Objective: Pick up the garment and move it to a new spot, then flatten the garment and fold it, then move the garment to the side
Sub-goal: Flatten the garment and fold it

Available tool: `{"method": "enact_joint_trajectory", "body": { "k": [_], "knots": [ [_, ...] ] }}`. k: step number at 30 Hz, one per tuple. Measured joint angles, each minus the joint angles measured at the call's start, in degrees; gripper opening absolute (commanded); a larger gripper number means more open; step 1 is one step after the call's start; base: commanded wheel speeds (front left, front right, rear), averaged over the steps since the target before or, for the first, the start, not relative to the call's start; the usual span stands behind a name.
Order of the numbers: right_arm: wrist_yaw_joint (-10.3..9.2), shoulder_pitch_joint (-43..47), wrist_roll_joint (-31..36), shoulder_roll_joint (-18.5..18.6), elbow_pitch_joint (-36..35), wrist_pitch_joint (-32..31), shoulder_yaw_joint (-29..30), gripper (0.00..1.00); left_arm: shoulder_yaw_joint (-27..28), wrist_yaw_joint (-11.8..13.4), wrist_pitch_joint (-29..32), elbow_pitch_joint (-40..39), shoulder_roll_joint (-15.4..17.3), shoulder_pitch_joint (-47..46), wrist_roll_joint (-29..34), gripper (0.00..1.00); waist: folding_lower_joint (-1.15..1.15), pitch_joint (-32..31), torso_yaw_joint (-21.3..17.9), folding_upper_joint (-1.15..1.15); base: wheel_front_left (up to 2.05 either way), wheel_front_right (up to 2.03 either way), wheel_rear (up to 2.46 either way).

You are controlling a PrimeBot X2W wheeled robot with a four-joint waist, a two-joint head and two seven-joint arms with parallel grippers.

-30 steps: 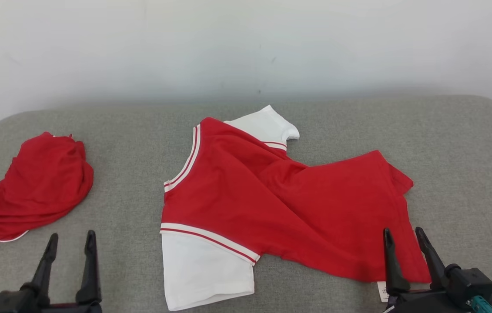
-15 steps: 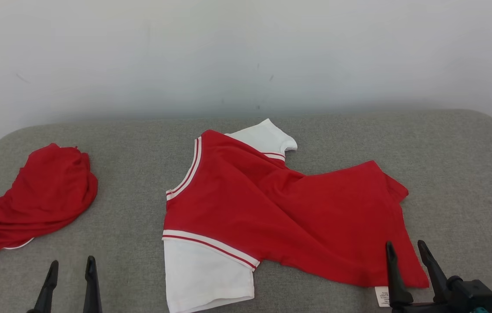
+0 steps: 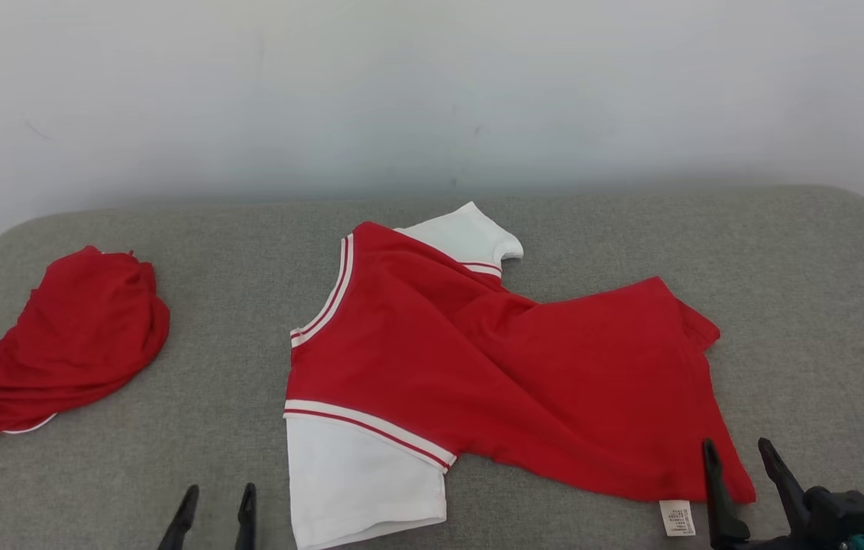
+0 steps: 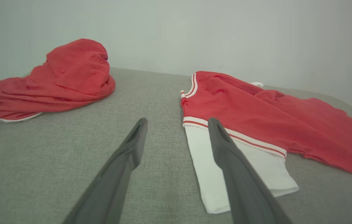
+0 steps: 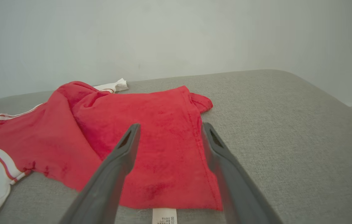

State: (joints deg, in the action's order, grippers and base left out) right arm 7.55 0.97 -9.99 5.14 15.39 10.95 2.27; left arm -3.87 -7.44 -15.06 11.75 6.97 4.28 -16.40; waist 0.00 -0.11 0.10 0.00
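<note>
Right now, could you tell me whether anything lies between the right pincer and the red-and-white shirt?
Nothing visible does: the open right pincer is at the near hem corner of the shirt, by its label; the other red garment lies far left.

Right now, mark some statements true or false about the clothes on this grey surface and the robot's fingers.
The red and white short-sleeved shirt lies spread on the grey fabric surface. True.
The crumpled red garment lies to the shirt's right. False: it lies to its left, apart.
The right fingers are shut on the shirt's hem. False: they stand open, holding nothing.
A small white label shows at the shirt's near hem. True.
</note>
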Motion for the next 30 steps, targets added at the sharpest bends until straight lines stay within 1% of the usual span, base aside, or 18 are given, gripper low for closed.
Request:
{"method": "enact_joint_trajectory", "body": {
  "k": [3, 7, 11, 17, 23, 27, 28, 29, 30],
  "knots": [
    [0.0, -1.2, 0.55, 0.73, 2.45, -1.07, 0.42, 1.0, -2.6, -0.07, 0.0, 3.24, 0.37, -1.52, -2.03, 1.0, 0.0, 0.63, -0.17, 0.0, 0.0, 0.0, 0.0],
    [0.0, -3.27, 1.02, 0.59, 6.55, -1.56, 1.13, 1.0, -7.33, -0.07, 0.0, 9.69, 1.1, -4.2, -4.21, 1.0, 0.0, 1.86, -0.6, 0.0, 0.0, 0.0, 0.0],
    [0.0, -5.3, 1.96, 0.51, 11.4, -1.3, 2.01, 1.0, -11.71, -0.09, 0.0, 14.66, 1.53, -6.43, -4.71, 1.0, 0.0, 3.14, -1.19, 0.0, 0.0, 0.0, 0.0],
    [0.0, -9.35, 2.76, 0.04, 19.17, -0.03, 3.32, 1.0, -12.4, -0.09, 0.0, 20.95, 1.64, -8.82, -5.59, 1.0, 0.01, 5.02, -2.4, 0.0, 0.0, 0.0, 0.0],
    [0.0, -12.85, 3.55, -0.2, 27.38, 1.67, 3.91, 1.0, -12.94, -0.09, -0.23, 24.02, 1.02, -11.42, -6.99, 1.0, 0.0, 6.42, -3.07, 0.0, 0.0, 0.0, 0.0],
    [0.0, -14.86, 2.86, -0.41, 31.33, 2.76, 3.79, 1.0, -14.33, -0.02, -0.42, 25.73, 0.66, -12.53, -8.17, 1.0, 0.0, 6.66, -2.77, 0.0, 0.0, 0.0, 0.0],
    [0.0, -15.17, 2.27, -0.45, 31.92, 3.01, 3.49, 0.4, -14.96, -0.01, -0.49, 26.39, 0.62, -12.78, -8.73, 1.0, 0.0, 6.65, -2.68, 0.0, 0.0, 0.0, 0.0],
    [-0.01, -15.39, 1.81, -0.47, 32.28, 3.23, 3.12, 0.0, -15.52, 0.13, -0.51, 26.75, 0.57, -12.93, -9.32, 0.71, 0.0, 6.63, -2.63, 0.0, 0.0, 0.0, 0.0],
    [-0.01, -15.6, 1.2, -0.54, 32.53, 3.46, 2.69, 0.0, -15.78, 0.14, -0.51, 26.82, 0.41, -13.15, -10.7, 0.04, 0.0, 6.59, -2.57, 0.0, 0.0, 0.0, 0.0]
  ]
}}
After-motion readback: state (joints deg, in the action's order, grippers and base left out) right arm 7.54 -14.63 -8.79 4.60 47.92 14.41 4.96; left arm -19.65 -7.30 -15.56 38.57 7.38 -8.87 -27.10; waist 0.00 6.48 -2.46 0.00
